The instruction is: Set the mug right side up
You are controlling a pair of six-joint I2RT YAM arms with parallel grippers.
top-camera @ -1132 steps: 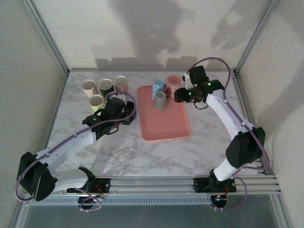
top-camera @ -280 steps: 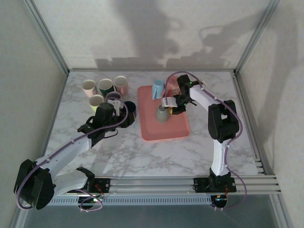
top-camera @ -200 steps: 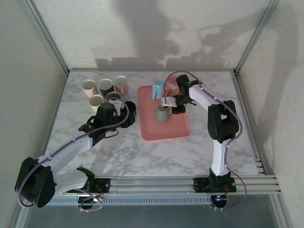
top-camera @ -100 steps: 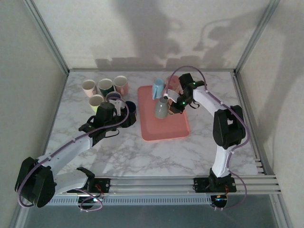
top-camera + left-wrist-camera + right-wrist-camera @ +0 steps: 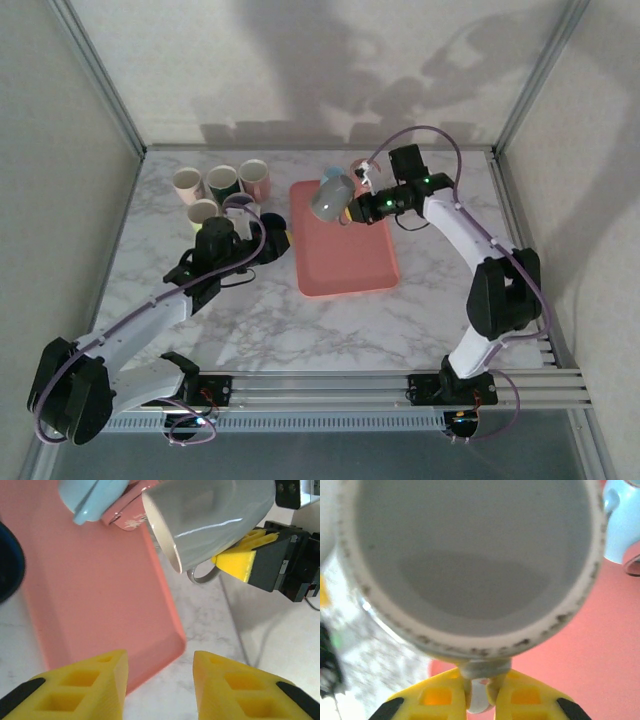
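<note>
Marks in white on the pink mug (image 5: 131, 516) are the only print to be seen, and they are too blurred to read. Upper right in the left wrist view, the grey mug (image 5: 210, 515) hangs in the air, tilted on its side with its mouth turned toward the lower left of the frame and its handle pointing down. The right gripper (image 5: 479, 694) has that handle pinched between its yellow pads (image 5: 235, 562), jaws closed down to the thickness of the loop, so the cup's body lies outside the jaws and only the handle is in them. In the right wrist view the speckled rim and pale inside of the cup face the camera, just above the two fingers. From the top camera the grey mug sits over the upper end of the tray (image 5: 350, 270), at the centre of the frame. A blue mug (image 5: 92, 495) and the pink one lie close together near the top of the left wrist view, just left of the grey one, with part of a dark mug (image 5: 7, 562) at the left edge. The left gripper (image 5: 159, 677) is at the bottom of its own view, near the tray's corner and over the table (image 5: 250, 320), jaws parted with nothing between them and well apart from the grey mug.
</note>
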